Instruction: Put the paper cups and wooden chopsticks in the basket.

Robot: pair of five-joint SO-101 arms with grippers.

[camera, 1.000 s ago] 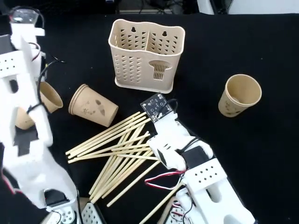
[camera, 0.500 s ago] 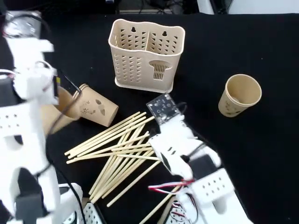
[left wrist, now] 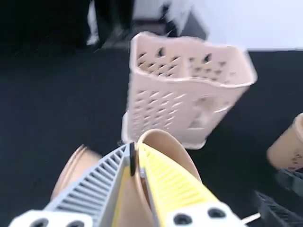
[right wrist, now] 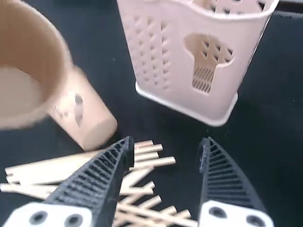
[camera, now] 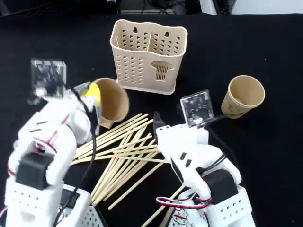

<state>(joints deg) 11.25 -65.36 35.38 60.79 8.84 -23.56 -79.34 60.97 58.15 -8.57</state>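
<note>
Now, in the high view, a paper cup [camera: 112, 100] is held by the left gripper [camera: 96, 100] above the black table [camera: 270, 42], just in front of the basket [camera: 149, 54], towards its left end. One second ago this gripper was at the far left edge and the cup was low beside it. Since then the cup has been lifted and carried towards the basket. The chopsticks [camera: 124, 150] are lying in a loose pile in the same place as before. A second cup [camera: 244, 97] is standing well apart on the right and has not been moved. The right arm [camera: 194, 156] has been turned a little to the right, away from the pile.

In the left wrist view, the jaws are seen closed on the wall of the held cup, one side inside the rim and the other outside. The basket is straight ahead, and a third cup [left wrist: 71, 168] is lying lower down, just beside the held one.

In the right wrist view, the jaws of the right gripper [right wrist: 166, 140] are spread wide with nothing between them. They hang over the ends of the chopsticks, with the lying cup near and the basket behind.

For the task, it is judged that the first cup is close to being passed to the right gripper. Nothing is seen inside the basket yet, so two cups and all the chopsticks are left to be moved.
</note>
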